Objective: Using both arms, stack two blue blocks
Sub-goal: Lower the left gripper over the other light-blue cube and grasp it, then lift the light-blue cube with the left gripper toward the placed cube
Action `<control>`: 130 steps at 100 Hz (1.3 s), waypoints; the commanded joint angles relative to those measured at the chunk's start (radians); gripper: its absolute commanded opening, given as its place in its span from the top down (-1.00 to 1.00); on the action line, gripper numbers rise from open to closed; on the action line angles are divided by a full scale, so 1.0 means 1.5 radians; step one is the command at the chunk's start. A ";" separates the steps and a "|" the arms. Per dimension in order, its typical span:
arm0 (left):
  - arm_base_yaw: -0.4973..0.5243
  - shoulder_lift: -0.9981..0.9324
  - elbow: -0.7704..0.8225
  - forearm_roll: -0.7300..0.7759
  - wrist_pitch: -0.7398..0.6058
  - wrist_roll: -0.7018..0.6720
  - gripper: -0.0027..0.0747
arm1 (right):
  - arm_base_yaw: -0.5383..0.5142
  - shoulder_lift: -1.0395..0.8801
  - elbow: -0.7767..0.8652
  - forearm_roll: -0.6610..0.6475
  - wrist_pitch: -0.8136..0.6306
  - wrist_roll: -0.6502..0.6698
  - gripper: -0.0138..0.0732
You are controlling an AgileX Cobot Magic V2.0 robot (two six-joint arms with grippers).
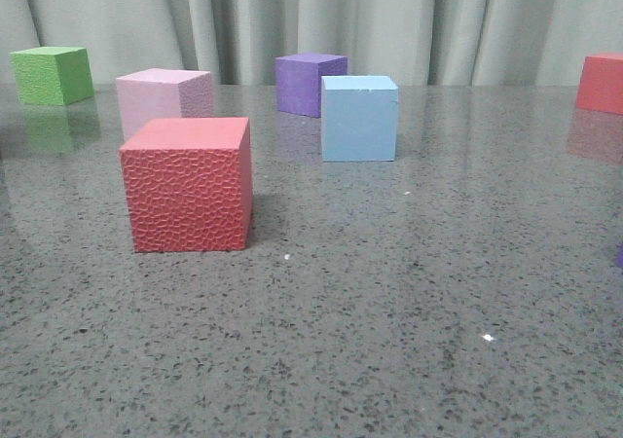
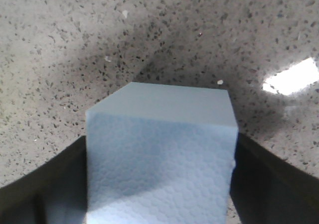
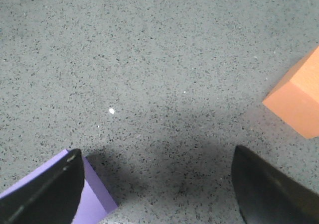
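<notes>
One pale blue block (image 1: 359,117) stands on the table at mid-depth, a little right of centre, in front of the purple cube (image 1: 309,83). The other blue block (image 2: 159,134) fills the left wrist view. My left gripper (image 2: 159,189) is still part open around it, with a dark finger (image 2: 45,184) on each side, and the block casts a shadow on the table. My right gripper (image 3: 157,184) is open and empty over bare table. Neither gripper shows in the front view.
A red textured cube (image 1: 187,185) stands front left, with a pale pink cube (image 1: 164,99) behind it and a green cube (image 1: 52,74) far left. A red cube (image 1: 601,83) is far right. By my right gripper are a purple cube (image 3: 94,196) and an orange cube (image 3: 299,102).
</notes>
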 commanded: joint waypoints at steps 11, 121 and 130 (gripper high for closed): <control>0.001 -0.030 -0.020 -0.005 -0.010 -0.001 -0.36 | -0.004 -0.006 -0.016 -0.015 -0.042 -0.005 -0.70; -0.113 -0.051 -0.223 -0.126 0.044 -0.004 0.17 | -0.004 -0.006 -0.016 -0.015 -0.044 -0.005 -0.70; -0.152 -0.050 -0.251 -0.126 0.044 -0.004 0.17 | -0.004 -0.006 -0.016 -0.015 -0.044 -0.005 -0.70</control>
